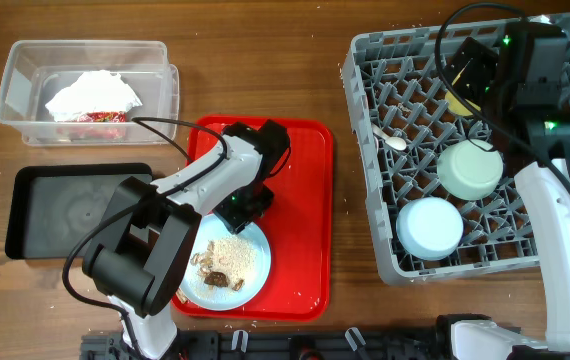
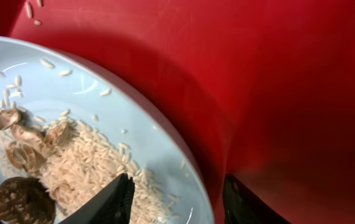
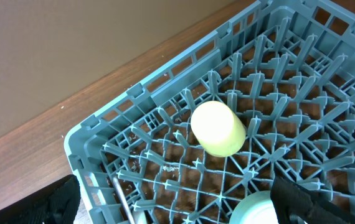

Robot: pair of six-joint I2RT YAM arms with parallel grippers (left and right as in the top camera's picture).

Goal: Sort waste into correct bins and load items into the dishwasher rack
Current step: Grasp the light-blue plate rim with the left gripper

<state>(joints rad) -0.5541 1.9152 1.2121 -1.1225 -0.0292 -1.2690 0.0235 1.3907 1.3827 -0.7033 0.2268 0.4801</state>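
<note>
A pale blue plate (image 1: pixel 227 265) carrying beige rice and brown bits (image 2: pixel 71 165) lies on the red tray (image 1: pixel 300 215). My left gripper (image 1: pixel 237 212) (image 2: pixel 177 205) is open and straddles the plate's far rim, one finger (image 2: pixel 112 202) over the rice and the other over the tray. My right gripper (image 1: pixel 473 68) (image 3: pixel 180 205) hangs wide open and empty over the grey dishwasher rack (image 1: pixel 365 150). Below it the yellow cup (image 3: pixel 218 127) stands upside down. The rack also holds a mint-green bowl (image 1: pixel 470 168), a pale blue bowl (image 1: pixel 430 225) and a white spoon (image 1: pixel 393 140).
A clear tub (image 1: pixel 15 75) at the back left holds a crumpled white napkin (image 1: pixel 93 95) and red-and-white wrappers (image 1: pixel 95 118). A black tray (image 1: pixel 35 225) sits in front of it, left of the red tray. Loose rice grains lie on the red tray (image 2: pixel 31 9).
</note>
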